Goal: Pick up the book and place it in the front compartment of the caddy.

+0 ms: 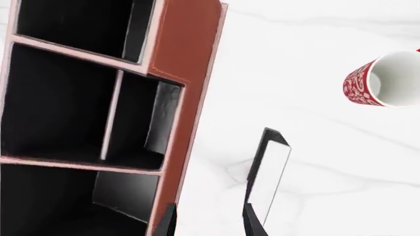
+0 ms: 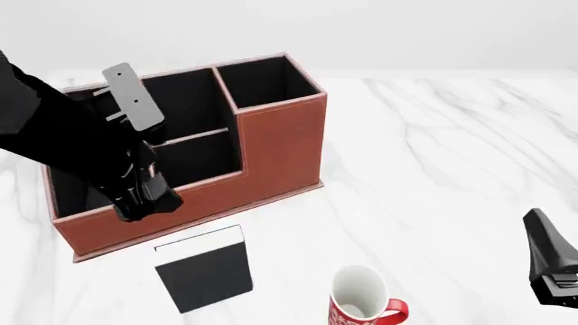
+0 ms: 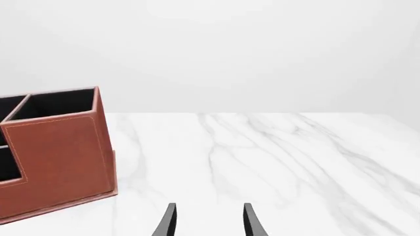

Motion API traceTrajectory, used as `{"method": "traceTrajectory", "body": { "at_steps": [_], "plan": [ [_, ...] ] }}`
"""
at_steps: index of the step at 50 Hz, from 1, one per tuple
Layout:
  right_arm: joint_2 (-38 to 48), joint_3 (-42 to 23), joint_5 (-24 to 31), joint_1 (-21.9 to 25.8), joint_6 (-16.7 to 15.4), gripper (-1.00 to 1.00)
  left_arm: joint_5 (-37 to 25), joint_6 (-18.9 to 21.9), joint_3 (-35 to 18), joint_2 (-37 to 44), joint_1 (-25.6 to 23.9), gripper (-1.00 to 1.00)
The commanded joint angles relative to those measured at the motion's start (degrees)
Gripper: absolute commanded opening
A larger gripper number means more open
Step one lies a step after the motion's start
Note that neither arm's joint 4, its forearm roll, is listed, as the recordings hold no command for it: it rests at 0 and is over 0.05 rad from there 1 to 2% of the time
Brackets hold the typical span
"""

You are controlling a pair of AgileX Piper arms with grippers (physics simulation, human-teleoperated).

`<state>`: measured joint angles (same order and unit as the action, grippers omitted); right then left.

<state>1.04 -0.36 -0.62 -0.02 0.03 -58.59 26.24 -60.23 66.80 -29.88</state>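
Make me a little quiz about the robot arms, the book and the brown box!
1. True or false: the book is already inside the caddy.
2. What stands nearest the book: A) mug B) pencil C) ball?
3. Fill in: the left gripper and right gripper are both ____.

Key: 1 false, it lies on the table in front of the caddy. 2 A. 3 open, holding nothing.
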Motion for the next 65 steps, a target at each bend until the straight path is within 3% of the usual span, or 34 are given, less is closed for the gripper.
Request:
{"method": "traceTrajectory", "body": {
  "at_steps": [1,65],
  "plan": [
    [-0.1,0.0,0.1,0.0,0.0,1.00,1.6,-4.5,1.6,4.2,-8.2,1.00],
    [-0.1,0.0,0.1,0.0,0.0,1.00,10.9,-10.5,10.8,9.6,-14.6,1.00]
  ]
}}
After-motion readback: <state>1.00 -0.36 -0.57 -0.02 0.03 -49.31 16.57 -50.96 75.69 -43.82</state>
